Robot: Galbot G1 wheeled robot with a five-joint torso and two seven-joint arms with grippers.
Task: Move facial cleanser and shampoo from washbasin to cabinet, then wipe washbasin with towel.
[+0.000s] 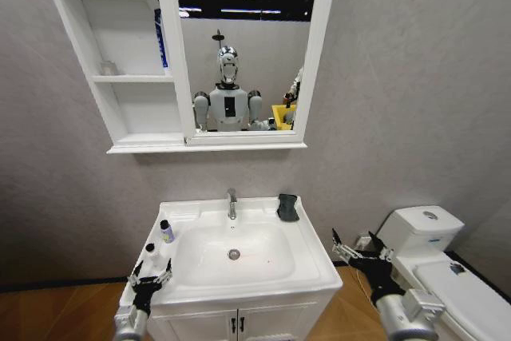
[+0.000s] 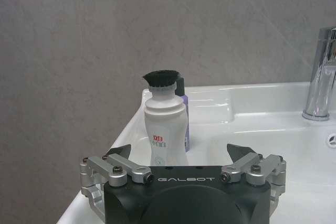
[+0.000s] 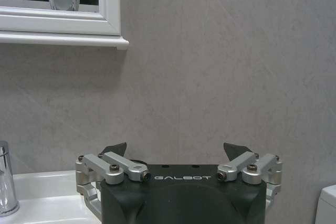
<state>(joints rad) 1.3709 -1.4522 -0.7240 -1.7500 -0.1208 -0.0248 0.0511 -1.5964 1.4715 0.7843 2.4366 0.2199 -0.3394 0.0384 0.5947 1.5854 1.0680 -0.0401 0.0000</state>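
White ceramic rectangular washbasin [image 1: 315,257] w/ chrome tap [image 1: 231,204] at back edge, chrome drain [image 1: 234,254] mid-bowl. On left ledge: white plastic bottle w/ black cap [image 2: 166,124] nearer front-left corner; second bottle, purple body w/ dark cap [image 1: 167,231], just behind it toward back. Can't tell which is cleanser vs shampoo. Small dark grey-black towel [image 1: 287,207] on back-right corner of ledge, right of tap. Tall white three-shelf cabinet [image 1: 128,77] on wall above, joined to mirror's left side; blue item on middle shelf.

Left gripper [image 1: 150,279] at front-left corner of basin, fingers spread, empty, lined up on white bottle just ahead. Right gripper [image 1: 357,252] off front-right corner of basin, also spread, empty, idle.

Likely step: first grab, nothing moved yet. To do well: come in level, centre jaws on white body below cap, not cap. Keep far finger clear of purple bottle close behind; risk of knocking it into bowl. Close firmly — smooth plastic, prob. slippery. Lift straight up before swinging to shelf.
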